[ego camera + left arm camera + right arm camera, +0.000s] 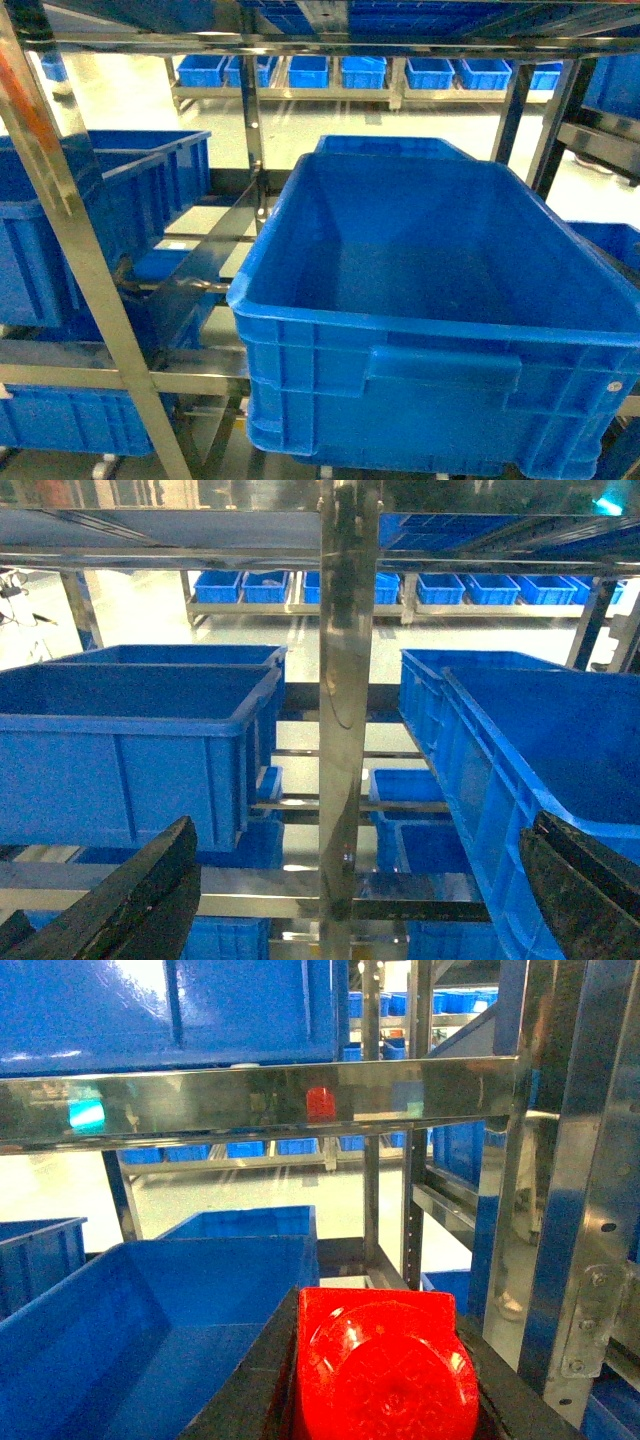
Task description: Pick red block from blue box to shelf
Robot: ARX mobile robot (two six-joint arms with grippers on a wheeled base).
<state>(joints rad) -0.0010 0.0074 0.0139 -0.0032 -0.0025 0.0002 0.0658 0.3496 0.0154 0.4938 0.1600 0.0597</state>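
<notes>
The red block point(385, 1365) fills the bottom of the right wrist view, and my right gripper point(380, 1385) is shut on it, a dark finger on each side. It hangs just below a shiny cross rail of the shelf point(260, 1100), which mirrors a red spot. In the left wrist view my left gripper point(362, 830) is open with nothing in it. Its dark fingers point(140, 890) frame an upright shelf post point(345, 680). Neither gripper shows in the head view. The blue box is in the head view.
A large blue ribbed crate point(430, 320) sits on the rack in front of the head camera, with others to its left point(100, 220). Another blue crate point(150, 1330) lies below and left of the right gripper. Perforated posts point(580, 1210) stand close on its right.
</notes>
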